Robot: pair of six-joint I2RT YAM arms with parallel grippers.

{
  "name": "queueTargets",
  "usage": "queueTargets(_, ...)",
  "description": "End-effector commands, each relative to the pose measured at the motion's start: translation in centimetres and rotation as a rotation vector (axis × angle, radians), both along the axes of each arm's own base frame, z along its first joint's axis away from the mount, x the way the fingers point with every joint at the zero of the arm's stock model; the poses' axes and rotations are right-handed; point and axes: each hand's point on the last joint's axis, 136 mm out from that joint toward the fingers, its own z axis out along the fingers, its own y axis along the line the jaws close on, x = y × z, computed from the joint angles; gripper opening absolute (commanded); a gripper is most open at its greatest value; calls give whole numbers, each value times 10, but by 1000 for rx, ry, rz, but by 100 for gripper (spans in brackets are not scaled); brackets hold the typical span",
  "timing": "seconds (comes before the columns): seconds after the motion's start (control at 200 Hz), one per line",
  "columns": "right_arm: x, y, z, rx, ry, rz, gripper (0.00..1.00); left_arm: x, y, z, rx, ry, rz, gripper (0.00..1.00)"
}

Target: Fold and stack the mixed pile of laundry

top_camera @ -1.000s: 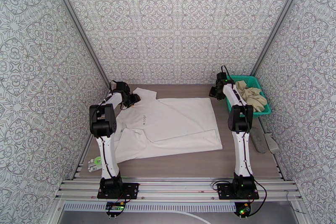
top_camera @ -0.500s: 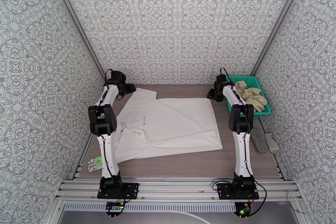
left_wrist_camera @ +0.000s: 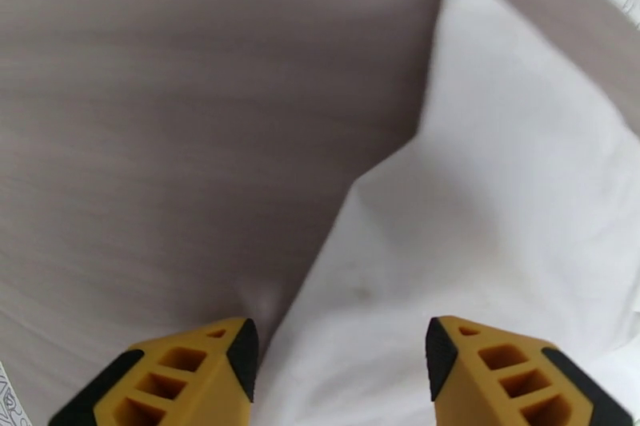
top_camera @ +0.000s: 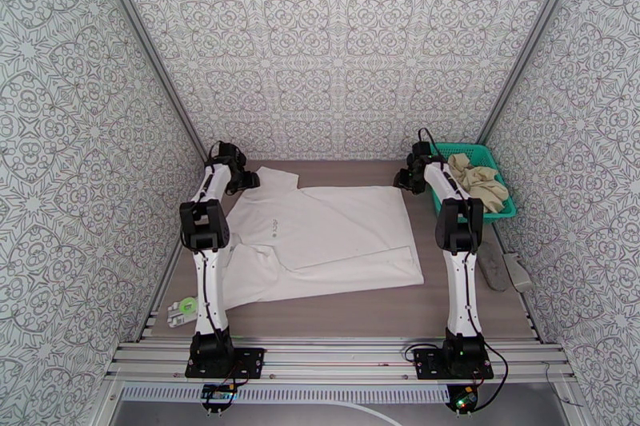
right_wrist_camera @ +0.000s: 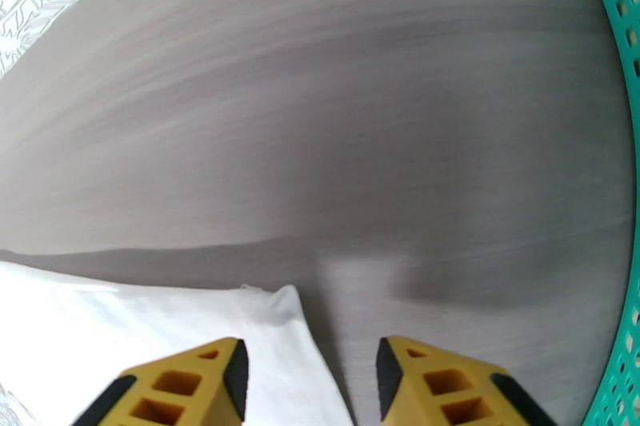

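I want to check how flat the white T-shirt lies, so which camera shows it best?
Top external: nearly the whole white T-shirt shows, spread out, chest mark included. Left wrist gives a patch beneath the open left gripper; right wrist, one corner beside the open right gripper.

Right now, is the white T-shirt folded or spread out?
Spread out: the white T-shirt lies flat across the table, far sleeve extended, not gathered into a compact fold.
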Motion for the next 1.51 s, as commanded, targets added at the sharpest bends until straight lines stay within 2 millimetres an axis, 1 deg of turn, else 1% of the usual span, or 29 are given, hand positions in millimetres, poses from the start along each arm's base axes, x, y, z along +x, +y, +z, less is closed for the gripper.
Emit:
queueTargets(0.0,5,7,-5,-49,-1,39,50,-13,3,-27,33,85,-5,54)
queueTargets(0.085,7,11,-14,-57,11,49,50,-13,6,-26,33,82,7,54)
queueTargets(0.1,8,12,-13,-53,11,53,49,-13,7,-26,32,83,10,55)
queueTargets(0.15,11,15,-12,-43,9,58,49,-13,8,-24,30,78,14,59)
queueTargets(0.16,10,15,-15,-41,17,58,49,-13,9,-24,31,78,15,60)
queueTargets(0.18,15,15,-9,-39,-1,56,49,-12,9,-23,31,74,16,62)
queueTargets(0.255,19,16,-9,-24,-3,31,49,-10,6,-20,16,63,11,64)
queueTargets(0.34,17,22,-16,15,16,16,47,-7,0,-19,-29,48,7,66)
queueTargets(0.455,10,26,-31,35,57,1,42,-4,-7,-22,-78,38,0,65)
queueTargets(0.55,8,29,-34,44,67,9,38,-4,-11,-26,-94,39,-11,60)
queueTargets(0.6,8,29,-34,38,66,10,35,-4,-12,-26,-101,37,-16,54)
queueTargets(0.72,13,26,-24,23,33,15,26,-3,-14,-26,-101,32,-28,45)
queueTargets(0.735,14,26,-22,23,28,15,24,-2,-19,-25,-122,28,-40,43)
queueTargets(0.78,15,26,-18,22,16,17,20,-1,-21,-24,-132,23,-52,40)
queueTargets(0.89,18,26,-11,18,-6,24,14,1,-27,-18,-158,-3,-84,20)
queueTargets(0.94,19,26,-6,16,-16,27,10,4,-27,-12,-160,-25,-91,11)
queueTargets(1.005,20,25,-2,13,-23,26,7,7,-26,-2,-162,-65,-100,0)
queueTargets(1.1,20,24,4,9,-34,28,4,10,-27,17,-188,-144,-119,0)
queueTargets(1.175,20,22,11,10,-43,31,2,12,-32,38,-226,-221,-154,0)
queueTargets(1.245,20,20,17,9,-52,31,1,11,-33,52,-236,-263,-171,0)
queueTargets(1.26,20,19,19,9,-54,30,1,12,-33,59,-238,-280,-176,0)
queueTargets(1.27,20,19,19,9,-54,30,0,7,-33,53,-244,-265,-173,0)
queueTargets(1.29,20,18,20,10,-56,29,0,5,-33,52,-250,-266,-174,0)
queueTargets(1.395,20,17,31,21,-72,31,0,-1,-31,68,-270,-313,-181,0)
queueTargets(1.465,19,17,39,26,-81,39,0,-6,-30,74,-296,-331,-180,0)
queueTargets(1.48,19,17,39,26,-81,39,0,-8,-30,76,-303,-333,-180,0)
queueTargets(1.49,15,17,34,25,-63,40,0,-9,-30,76,-308,-333,-179,0)
queueTargets(1.5,14,17,33,25,-60,40,0,-10,-30,77,-311,-337,-179,0)
